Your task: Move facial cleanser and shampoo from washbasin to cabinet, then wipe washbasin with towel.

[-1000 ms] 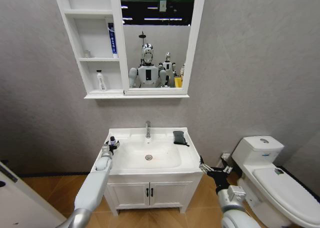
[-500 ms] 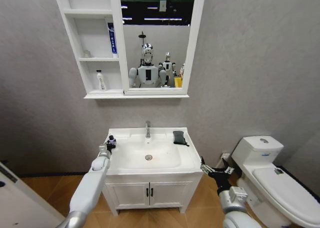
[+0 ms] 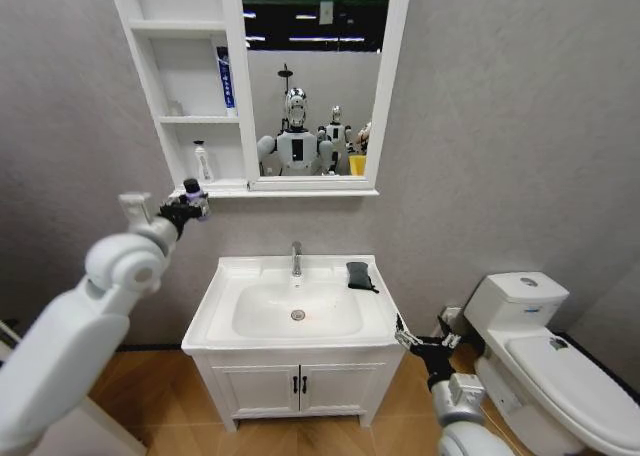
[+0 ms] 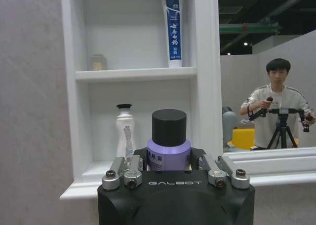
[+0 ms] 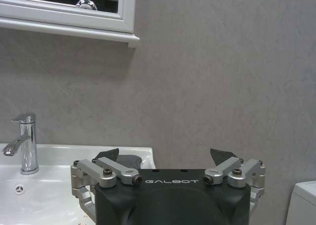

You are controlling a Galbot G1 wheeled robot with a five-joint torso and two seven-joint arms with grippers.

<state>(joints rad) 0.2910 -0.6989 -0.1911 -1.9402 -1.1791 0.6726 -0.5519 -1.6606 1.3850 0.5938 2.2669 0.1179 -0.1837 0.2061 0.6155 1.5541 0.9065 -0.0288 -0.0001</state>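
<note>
Left gripper (image 3: 193, 202) lifted from the washbasin (image 3: 230, 276) up to the cabinet (image 3: 182, 116), fingers clamped on purple bottle (image 4: 169, 146); right gripper (image 3: 420, 343) parked lower right, fingers wide open, empty

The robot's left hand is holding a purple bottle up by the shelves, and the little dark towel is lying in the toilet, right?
Not quite. The towel lies on the washbasin beside the faucet, as the head view shows. The left gripper does hold the purple bottle by the shelves.

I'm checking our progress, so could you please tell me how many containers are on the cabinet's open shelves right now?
3: a blue-and-white tube and a small jar on the middle shelf, a white bottle on the bottom shelf. The left gripper holds a purple bottle in front of the cabinet, not yet shelved.
</note>
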